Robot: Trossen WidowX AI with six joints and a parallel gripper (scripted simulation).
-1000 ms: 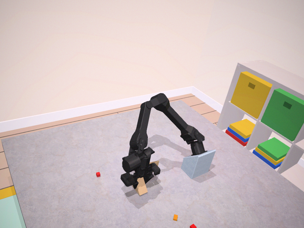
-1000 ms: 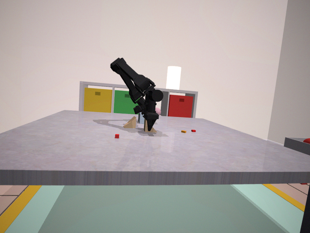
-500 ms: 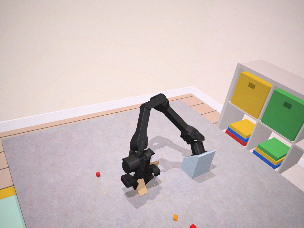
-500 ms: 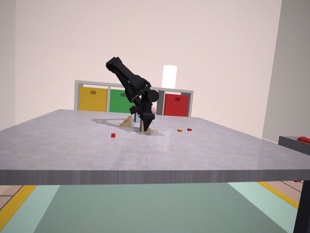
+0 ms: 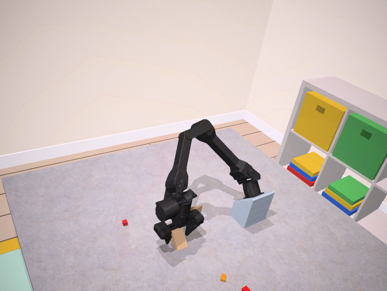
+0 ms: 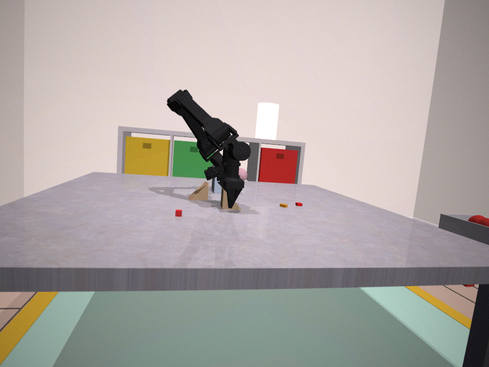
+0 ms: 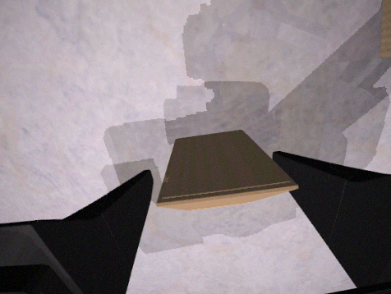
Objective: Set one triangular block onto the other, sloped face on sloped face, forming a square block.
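One wooden triangular block (image 5: 179,242) (image 6: 224,200) (image 7: 222,176) stands on the table between my fingers, its upright face to the left and its slope falling to the right in the exterior view. My gripper (image 5: 177,238) (image 6: 231,205) (image 7: 211,167) is open and low around it. In the wrist view a gap shows at the left finger; the right finger overlaps the block's edge, and I cannot tell whether it touches. The other triangular block (image 5: 198,208) (image 6: 201,192) (image 7: 386,30) stands apart, slope falling left in the exterior view. My hand partly hides it in the top view.
A pale blue angular block (image 5: 259,209) (image 6: 215,186) stands by my arm's base. A red cube (image 5: 125,222) (image 6: 178,213) lies to one side. An orange piece (image 5: 223,277) (image 6: 283,205) and another red piece (image 5: 245,288) (image 6: 298,204) lie on the other side. A pink ball (image 6: 243,174) shows behind my hand.
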